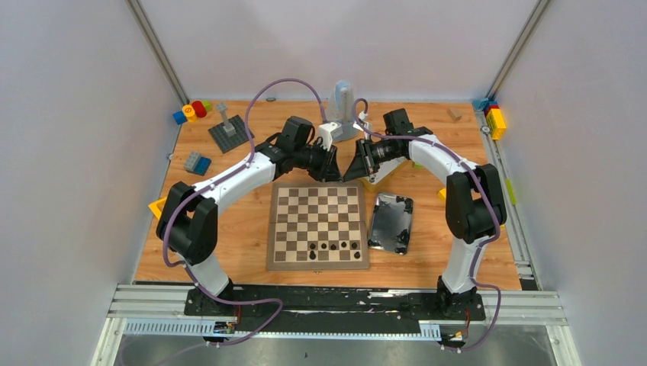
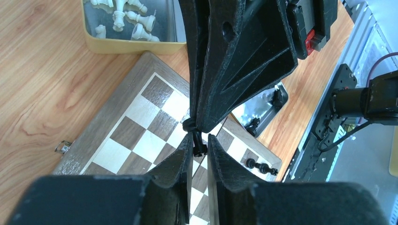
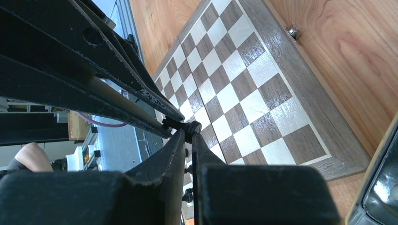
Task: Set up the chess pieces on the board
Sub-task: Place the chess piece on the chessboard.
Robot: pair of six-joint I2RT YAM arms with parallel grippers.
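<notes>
The board lies mid-table, with several black chess pieces on its near rows. My two grippers meet tip to tip above its far edge. The left gripper has its fingers closed around the head end of a black chess piece. The right gripper is shut on the other, wide base end of that piece. The piece hangs in the air over the board. In the top view the left gripper and right gripper hide it.
A tin of white pieces sits beyond the board's far edge. A shiny tin with black pieces lies to the board's right. A grey studded plate, toy blocks and a white stand are at the back.
</notes>
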